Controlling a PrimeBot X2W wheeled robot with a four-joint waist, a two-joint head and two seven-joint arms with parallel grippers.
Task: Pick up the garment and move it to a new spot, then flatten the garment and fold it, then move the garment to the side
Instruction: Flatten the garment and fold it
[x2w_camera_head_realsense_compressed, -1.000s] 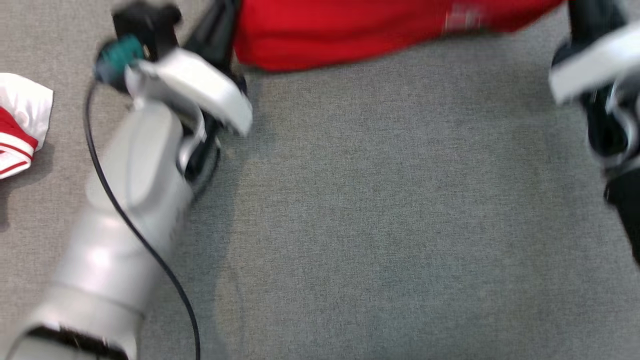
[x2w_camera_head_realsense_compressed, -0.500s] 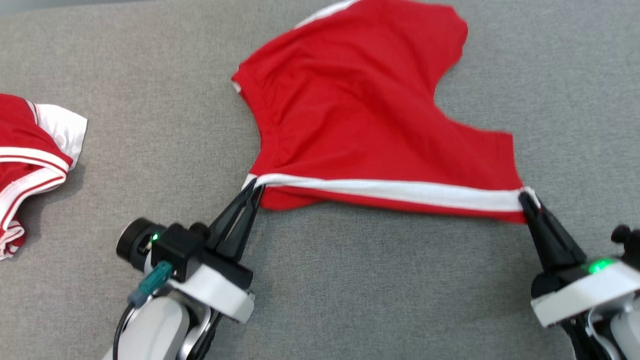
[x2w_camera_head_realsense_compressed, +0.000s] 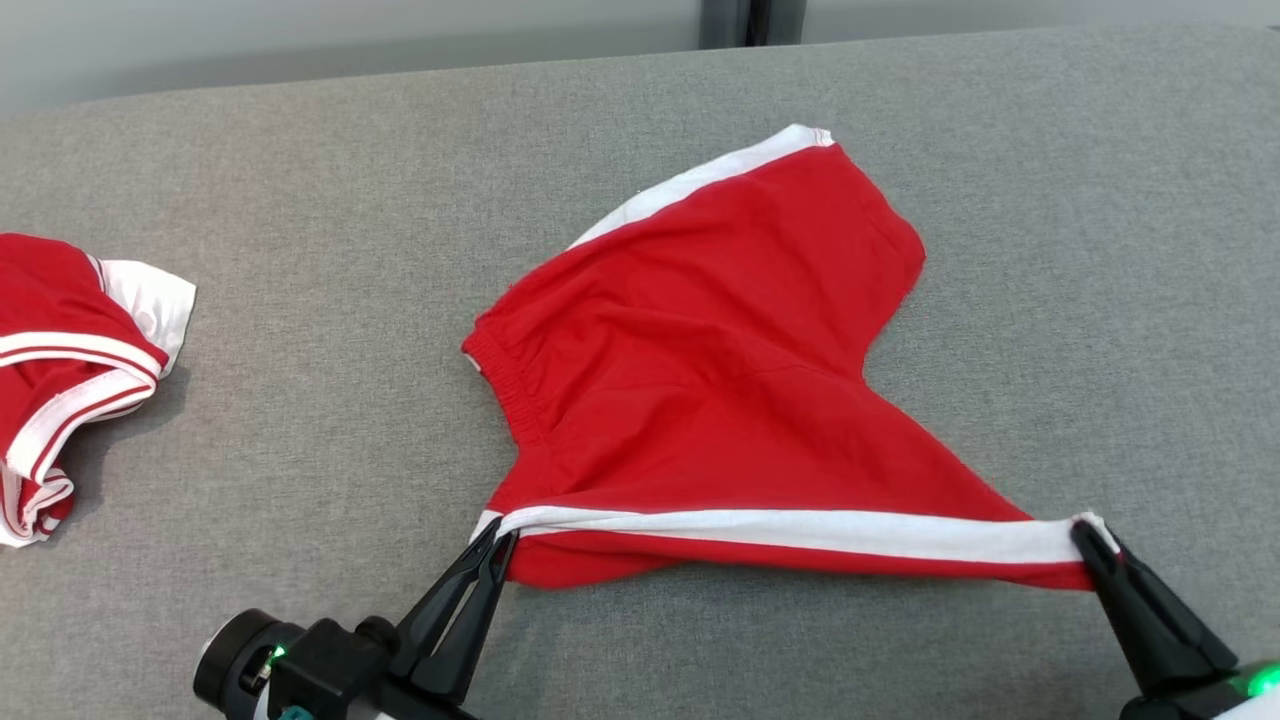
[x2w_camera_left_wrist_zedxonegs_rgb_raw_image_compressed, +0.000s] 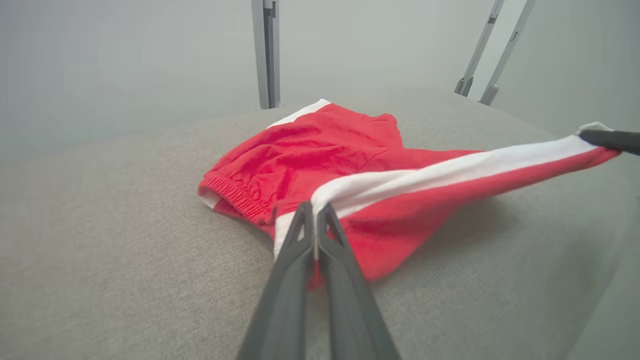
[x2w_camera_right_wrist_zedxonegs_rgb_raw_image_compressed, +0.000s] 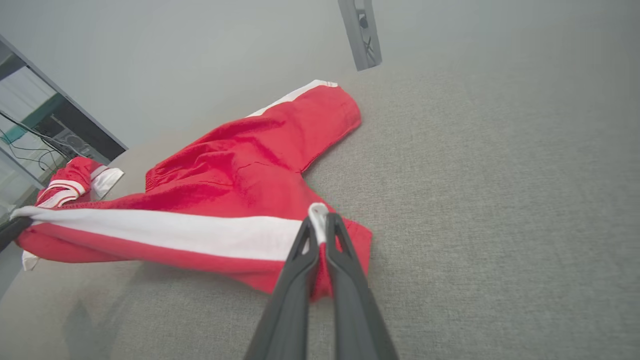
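Shorts (x2w_camera_head_realsense_compressed: 700, 400) of soft red cloth; left pincer (x2w_camera_head_realsense_compressed: 497, 541) and right pincer (x2w_camera_head_realsense_compressed: 1083, 531) clamp the white stripe (x2w_camera_head_realsense_compressed: 800, 530).

No text, label, brand mark, number or sign legible to us in any view. The red shorts (x2w_camera_head_realsense_compressed: 700, 400) carry none we can read.
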